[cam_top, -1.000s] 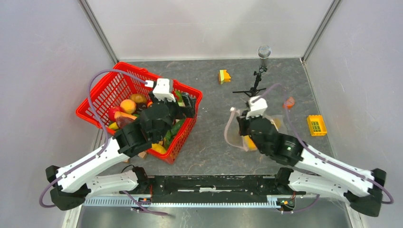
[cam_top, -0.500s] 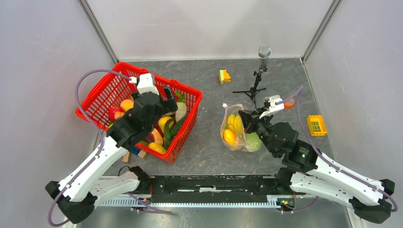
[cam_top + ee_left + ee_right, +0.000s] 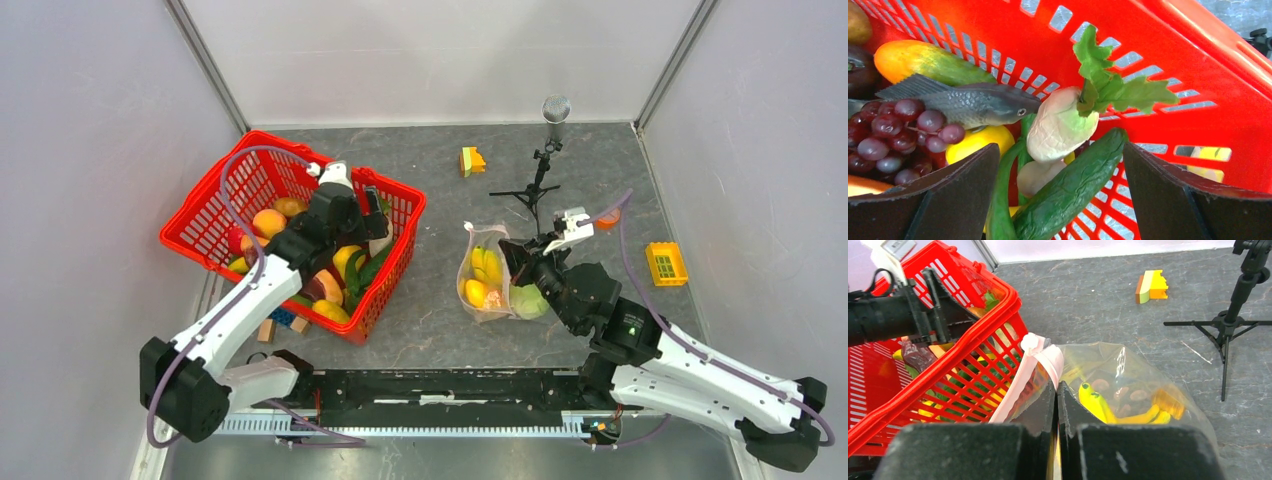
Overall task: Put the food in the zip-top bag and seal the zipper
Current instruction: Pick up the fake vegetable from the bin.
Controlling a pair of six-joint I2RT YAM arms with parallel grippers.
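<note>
At the near right, the right gripper (image 3: 1056, 390) was pinched fully closed on the mouth edge of the clear crinkly zip-top bag (image 3: 1143, 375), beside its pale pink zipper strip (image 3: 1048, 360). The bag sat on the grey table (image 3: 1098, 290), holding yellow toy bananas (image 3: 1098, 402). Farther left, the left gripper (image 3: 1060, 165) hung wide open and empty inside the red mesh basket (image 3: 1198, 65), over a white toy radish (image 3: 1058, 127).

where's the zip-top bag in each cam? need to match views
Top external: zip-top bag right of centre, right of the red basket.
Left wrist: zip-top bag partly in view at the right, through the slots of the red basket.
Right wrist: zip-top bag at centre, right of the red basket.
Shared landmark: red basket, in all three.
</note>
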